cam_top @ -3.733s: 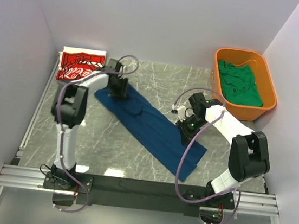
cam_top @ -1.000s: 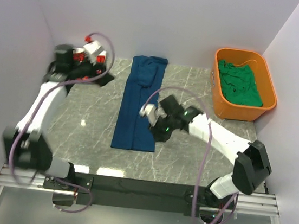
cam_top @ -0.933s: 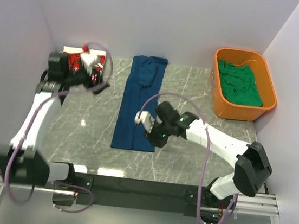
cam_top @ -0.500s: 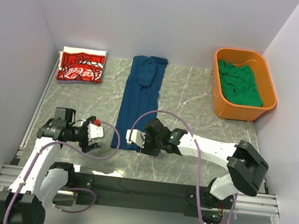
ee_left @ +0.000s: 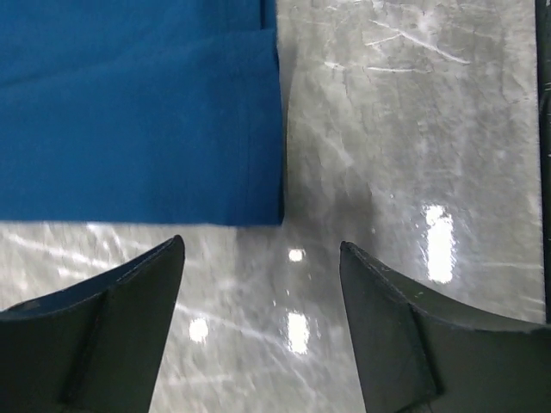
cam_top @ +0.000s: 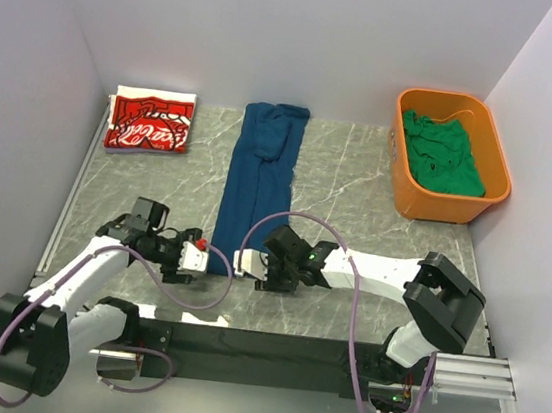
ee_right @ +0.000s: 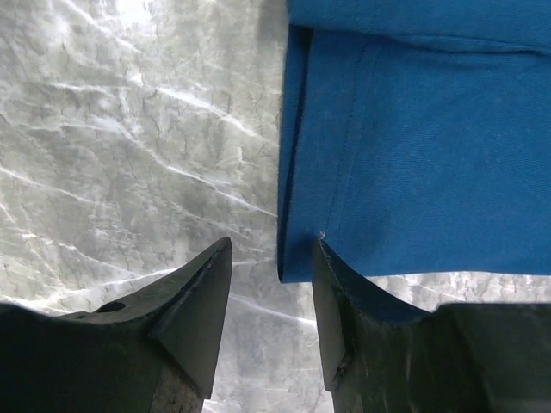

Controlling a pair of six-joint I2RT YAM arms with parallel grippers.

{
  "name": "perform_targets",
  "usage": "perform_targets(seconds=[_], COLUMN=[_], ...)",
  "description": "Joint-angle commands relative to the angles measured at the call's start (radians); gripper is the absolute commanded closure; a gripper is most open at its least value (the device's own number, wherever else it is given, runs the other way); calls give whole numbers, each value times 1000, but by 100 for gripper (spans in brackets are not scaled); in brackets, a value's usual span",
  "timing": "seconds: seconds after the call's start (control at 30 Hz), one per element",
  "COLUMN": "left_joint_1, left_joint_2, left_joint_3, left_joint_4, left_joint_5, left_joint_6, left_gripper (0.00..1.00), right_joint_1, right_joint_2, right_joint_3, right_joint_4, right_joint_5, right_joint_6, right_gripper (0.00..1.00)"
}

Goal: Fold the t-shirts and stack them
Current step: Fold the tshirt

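Marble tabletop (cam_top: 359,187) is carrying the navy t-shirt (cam_top: 252,194), lying as a long folded strip down its middle. You are lining both grippers up at its near hem: the left gripper (ee_left: 260,249) is gaping wide and empty, and the right gripper (ee_right: 271,245) is standing partly open, gripping nothing. Next you are likely pinching both near corners and folding them away from you. An orange tub (cam_top: 500,189) is holding the green t-shirt (cam_top: 445,157), and the red t-shirt (cam_top: 149,122) is sitting folded at the far left.

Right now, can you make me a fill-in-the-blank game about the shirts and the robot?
The green shirt lies in the ____ tub.
The long shirt in the middle is ____.
The red shirt lies to its ____.
The left end effector and right end effector are both ____, holding nothing.
Missing words: orange, blue, left, open.
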Motion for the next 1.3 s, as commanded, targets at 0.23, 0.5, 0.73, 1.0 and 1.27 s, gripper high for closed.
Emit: perform_targets(seconds=[0.23,0.5,0.73,1.0,1.27], left_joint_1=[-100,-189,-198,-189,-193], left_joint_2=[155,266,388,334,167], left_joint_3=[14,37,85,138,128], left_joint_4=[183,238,235,141,-52], left_joint_5=[-36,-96,-162,-69,22], left_joint_6=[-8,-19,-30,33,82], left_gripper=[32,49,75,99,99], right_joint_1=[8,7,7,-58,-16], right_joint_2=[95,140,170,148,14], right_joint_3=[35,42,54,143,137], right_joint_4=[-62,-100,-94,-149,-238], right_joint_5=[-6,9,49,35,-69], right_joint_6=[-54,-52,-28,-7,29], right_gripper=[59,78,97,100,100])
